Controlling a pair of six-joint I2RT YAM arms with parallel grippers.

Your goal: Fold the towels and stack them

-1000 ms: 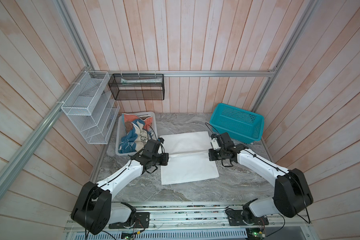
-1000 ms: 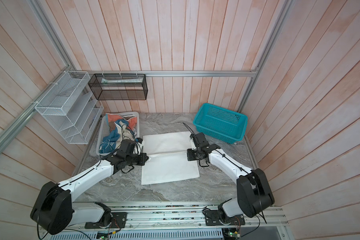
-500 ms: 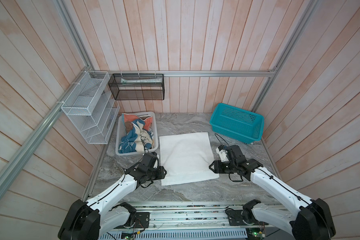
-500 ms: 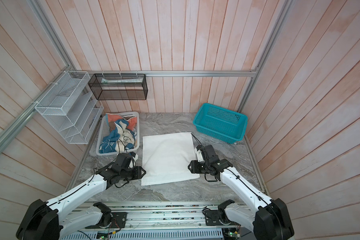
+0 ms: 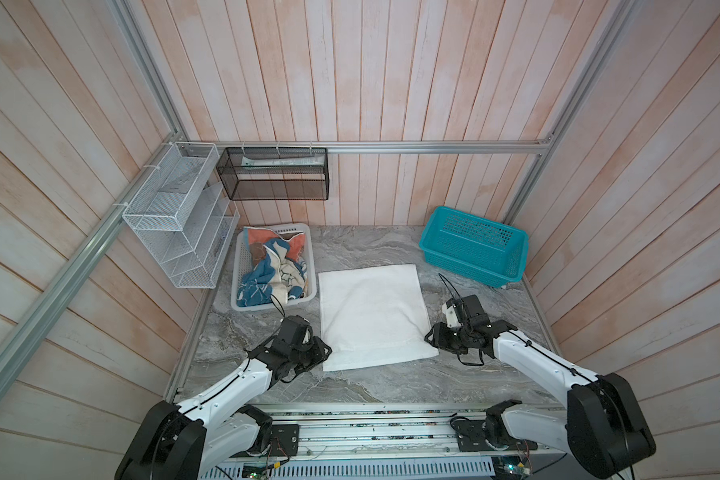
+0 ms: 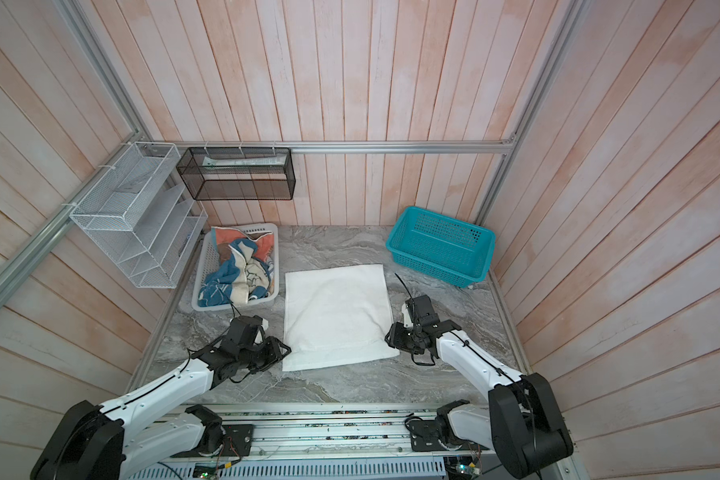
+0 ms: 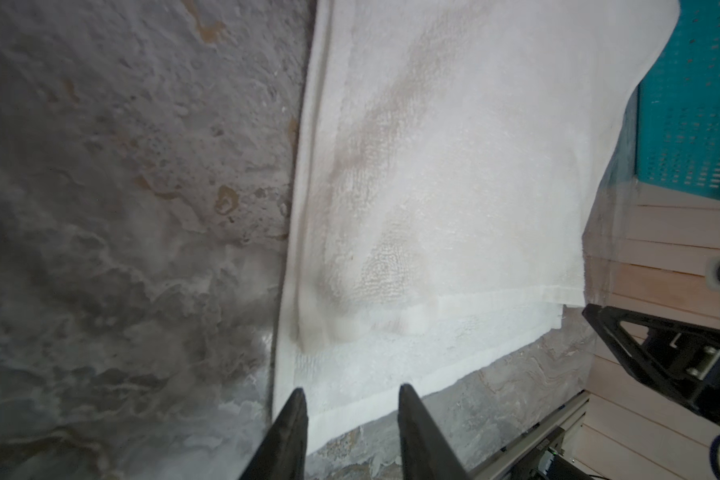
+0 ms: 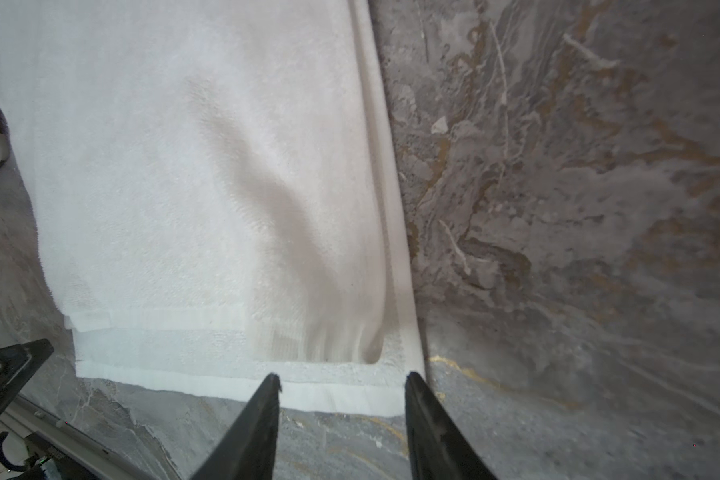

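The white towel [image 5: 371, 316] [image 6: 335, 316] lies folded in half on the marble table. Its upper layer stops a little short of the lower layer's near hem. My left gripper [image 5: 324, 351] [image 6: 285, 351] is at the towel's near left corner, open and empty; in the left wrist view [image 7: 350, 392] its tips frame the hem of the towel [image 7: 454, 166]. My right gripper [image 5: 429, 338] [image 6: 388, 337] is at the near right corner, also open and empty, tips just off the hem [image 8: 344, 380] of the towel [image 8: 184, 166]. The other towels [image 5: 273, 266] [image 6: 238, 270], blue, cream and coral, lie crumpled in the white basket [image 5: 267, 306].
A teal basket [image 5: 472, 245] [image 6: 441, 245] stands at the back right, holding nothing that I can see. A white wire rack [image 5: 179, 232] and a black mesh basket [image 5: 273, 174] hang on the walls at the back left. The arms' base rail runs along the table's front edge.
Both grippers carried the towel's far edge toward the near edge, folding it in half. They then opened, let go, and now sit just off the near corners.
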